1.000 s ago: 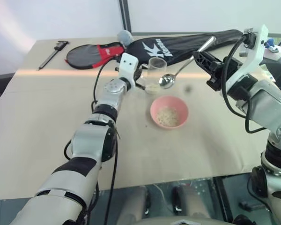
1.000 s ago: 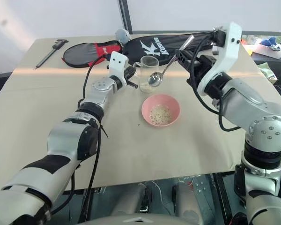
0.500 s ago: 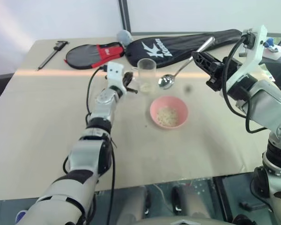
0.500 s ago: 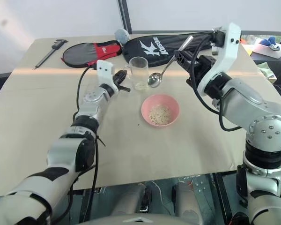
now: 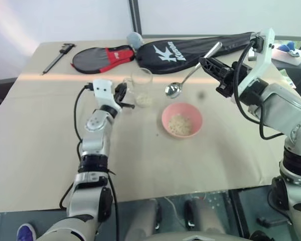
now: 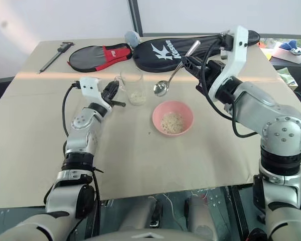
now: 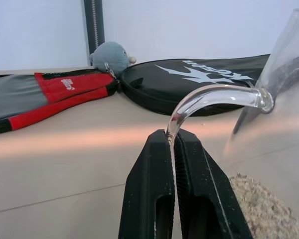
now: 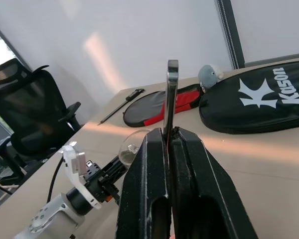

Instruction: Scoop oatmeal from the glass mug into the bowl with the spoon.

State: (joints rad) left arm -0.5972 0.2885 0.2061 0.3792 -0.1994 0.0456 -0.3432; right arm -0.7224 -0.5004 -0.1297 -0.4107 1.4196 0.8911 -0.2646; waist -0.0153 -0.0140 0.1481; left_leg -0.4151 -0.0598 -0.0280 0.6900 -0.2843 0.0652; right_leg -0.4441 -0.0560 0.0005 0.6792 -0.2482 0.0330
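Now your left end effector (image 7: 172, 144) pinches the glass mug (image 6: 132, 86) handle on the bench (image 6: 35, 130), while your right end effector (image 8: 168, 137) clamps the spoon (image 6: 163, 86) above, beside the bowl (image 6: 172, 117).

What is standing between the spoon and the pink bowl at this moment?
Nothing visible. The spoon, shut in the right pincer, hangs above the table just beyond the bowl. The glass mug, held by the left pincer, is off to the side.

Black racket cover (image 6: 190, 47), far edge of table (image 6: 140, 165): white "K" logo and "Kason" lettering. Red-grey cover (image 7: 50, 97): small white print, unreadable.
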